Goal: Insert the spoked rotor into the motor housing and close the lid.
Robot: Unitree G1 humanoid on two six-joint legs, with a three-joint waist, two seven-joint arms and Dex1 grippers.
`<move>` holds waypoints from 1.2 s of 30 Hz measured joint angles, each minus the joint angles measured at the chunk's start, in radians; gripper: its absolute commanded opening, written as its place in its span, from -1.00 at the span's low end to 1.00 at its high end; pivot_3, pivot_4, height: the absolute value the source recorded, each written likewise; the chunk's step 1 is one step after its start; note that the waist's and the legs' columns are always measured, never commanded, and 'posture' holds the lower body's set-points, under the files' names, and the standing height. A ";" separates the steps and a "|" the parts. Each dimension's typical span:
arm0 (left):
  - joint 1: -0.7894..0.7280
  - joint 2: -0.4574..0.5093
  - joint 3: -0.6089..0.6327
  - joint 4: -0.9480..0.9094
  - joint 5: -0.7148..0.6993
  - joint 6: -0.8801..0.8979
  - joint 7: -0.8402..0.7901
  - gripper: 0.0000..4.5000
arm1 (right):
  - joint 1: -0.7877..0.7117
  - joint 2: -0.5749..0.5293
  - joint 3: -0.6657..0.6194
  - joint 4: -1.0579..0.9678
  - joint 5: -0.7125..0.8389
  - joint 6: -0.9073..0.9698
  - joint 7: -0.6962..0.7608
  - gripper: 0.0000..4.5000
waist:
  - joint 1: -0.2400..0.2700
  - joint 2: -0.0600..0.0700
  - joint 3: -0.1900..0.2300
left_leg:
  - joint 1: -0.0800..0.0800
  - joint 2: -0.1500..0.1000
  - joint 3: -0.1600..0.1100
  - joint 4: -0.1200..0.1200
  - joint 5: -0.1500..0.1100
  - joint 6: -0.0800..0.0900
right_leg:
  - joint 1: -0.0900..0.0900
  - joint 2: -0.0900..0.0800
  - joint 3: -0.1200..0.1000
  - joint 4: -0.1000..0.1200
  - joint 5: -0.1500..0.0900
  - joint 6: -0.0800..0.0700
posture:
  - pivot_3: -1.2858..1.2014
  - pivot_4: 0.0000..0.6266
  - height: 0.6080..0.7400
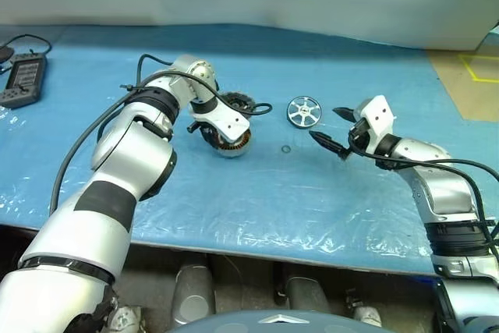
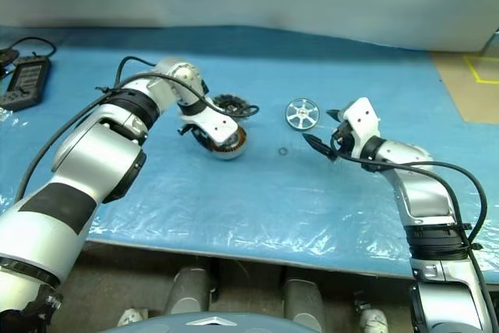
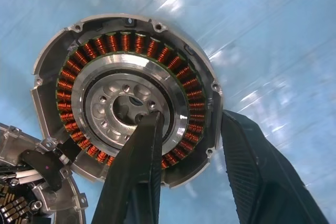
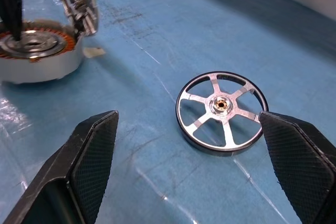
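Blue plastic sheeting covers the tabletop (image 1: 257, 208), wrinkled and shiny, with a pale wall behind it. At the middle of it the left end effector (image 3: 186, 129) points steeply down onto the motor housing (image 3: 126, 95), clenched on its wall: one black finger (image 3: 139, 166) reaches into the bright centre ring inside the copper windings, the other sits just outside the silver rim. Touching the housing's far edge is the lid (image 1: 235, 102), a dark round part with the left arm's black cable looping above it; in the left wrist view its edge shows a circuit board and screws. To the right, the right end effector (image 4: 186, 145) is released, its two fingers spread wide and held nearly level, low over the sheet. The spoked rotor (image 4: 221, 110) lies flat on the tabletop just ahead of those fingers, between their tips in the right wrist view and touching neither. A small dark ring (image 1: 286, 149) lies on the sheet between housing and right end effector. Far left, a handheld controller (image 1: 23, 79) with a cable rests near the tabletop's edge.
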 measured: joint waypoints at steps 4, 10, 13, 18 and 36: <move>0.003 -0.023 -0.031 -0.008 -0.140 -0.001 -0.039 -0.41 | -0.040 0.008 0.012 0.058 -0.010 -0.035 0.018 1.00 | 0.011 0.000 0.000 | 0.000 0.000 0.000 0.002 0.000 0.000 | -0.001 0.000 0.000 0.005 -0.001 -0.001 | 0.03 -0.52 1.00; 0.104 0.184 -0.398 -0.487 -0.551 0.245 -0.039 -0.41 | -0.077 0.014 0.023 0.132 -0.025 -0.076 0.030 1.00 | 0.011 0.002 0.002 | -0.001 0.003 0.001 0.002 0.000 0.000 | -0.006 0.003 0.001 0.009 -0.002 -0.004 | 0.03 -0.52 1.00; 0.122 0.320 -0.545 -0.733 -0.714 0.402 -0.039 -0.41 | -0.083 0.016 0.026 0.149 -0.032 -0.090 0.037 1.00 | 0.012 0.003 0.002 | -0.002 0.005 0.002 0.002 0.000 -0.001 | -0.006 0.004 0.001 0.009 -0.003 -0.005 | 0.03 -0.52 1.00; 0.127 0.412 -0.641 -1.007 -0.887 0.619 -0.040 -0.41 | -0.088 0.018 0.029 0.150 -0.035 -0.098 0.041 1.00 | 0.014 0.003 0.002 | -0.002 0.003 0.002 0.002 0.000 -0.001 | -0.005 0.003 0.001 0.007 -0.004 -0.005 | 0.03 -0.52 1.00; 0.155 0.242 -0.567 -0.805 -0.672 0.473 -0.040 -0.41 | -0.065 0.018 0.028 0.130 -0.036 -0.098 0.039 1.00 | -0.009 0.003 0.002 | 0.004 0.001 0.001 0.006 0.001 -0.001 | 0.002 0.003 0.001 0.009 -0.004 -0.004 | 0.03 -0.52 1.00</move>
